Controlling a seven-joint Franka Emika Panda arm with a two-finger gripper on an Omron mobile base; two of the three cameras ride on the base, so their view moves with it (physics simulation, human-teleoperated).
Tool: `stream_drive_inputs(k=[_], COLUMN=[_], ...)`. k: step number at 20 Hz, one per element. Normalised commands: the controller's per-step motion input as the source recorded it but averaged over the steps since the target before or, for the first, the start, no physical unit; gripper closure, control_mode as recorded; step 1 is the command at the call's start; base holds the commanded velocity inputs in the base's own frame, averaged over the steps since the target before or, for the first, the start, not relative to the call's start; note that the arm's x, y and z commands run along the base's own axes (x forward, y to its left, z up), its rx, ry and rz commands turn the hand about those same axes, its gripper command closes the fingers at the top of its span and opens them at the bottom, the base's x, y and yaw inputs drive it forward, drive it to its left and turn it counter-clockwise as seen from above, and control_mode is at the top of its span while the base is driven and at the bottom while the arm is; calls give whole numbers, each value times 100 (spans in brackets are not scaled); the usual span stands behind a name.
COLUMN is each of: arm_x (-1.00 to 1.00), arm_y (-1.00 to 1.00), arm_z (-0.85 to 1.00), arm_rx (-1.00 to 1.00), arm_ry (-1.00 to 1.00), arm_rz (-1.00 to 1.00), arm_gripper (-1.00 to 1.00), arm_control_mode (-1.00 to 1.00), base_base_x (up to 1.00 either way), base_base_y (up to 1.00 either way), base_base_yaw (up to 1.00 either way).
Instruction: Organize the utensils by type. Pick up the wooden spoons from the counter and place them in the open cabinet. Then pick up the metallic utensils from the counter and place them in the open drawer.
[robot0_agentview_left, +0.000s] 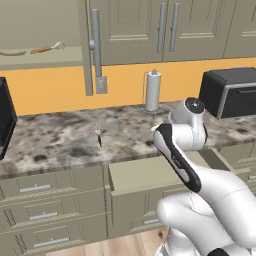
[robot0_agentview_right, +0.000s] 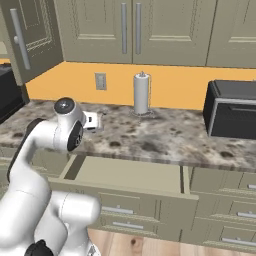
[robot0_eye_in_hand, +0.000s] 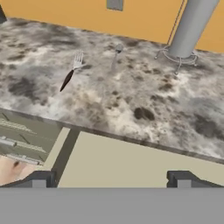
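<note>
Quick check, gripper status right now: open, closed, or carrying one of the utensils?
Gripper: open and empty, above the open drawer; the fork and metal spoon lie on the counter.

The mottled counter (robot0_eye_in_hand: 144, 100) bears a fork (robot0_eye_in_hand: 70, 74), a grey spoon (robot0_eye_in_hand: 116, 57) and a paper-towel holder (robot0_eye_in_hand: 186, 33).

White glossy arm (robot0_agentview_left: 210, 200), rounded segments, dark joint bands, grey round cap

Even, flat rendered light; soft shadows, slight blur throughout.
</note>
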Motion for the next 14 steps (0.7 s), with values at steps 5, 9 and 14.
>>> stream_drive_inputs(k=[5, 9, 14], arm_x=[67, 69, 66], arm_y=[10, 1, 17], arm_z=[1, 2, 0], arm_rx=[8, 6, 1], arm_ry=[4, 4, 0], arm_rz=[-7, 0, 0], arm_gripper=[-100, -100, -100], arm_control_mode=[-100, -100, -100], base_base_x=[0, 0, 0], base_base_y=[0, 0, 0], base_base_yaw=[0, 0, 0])
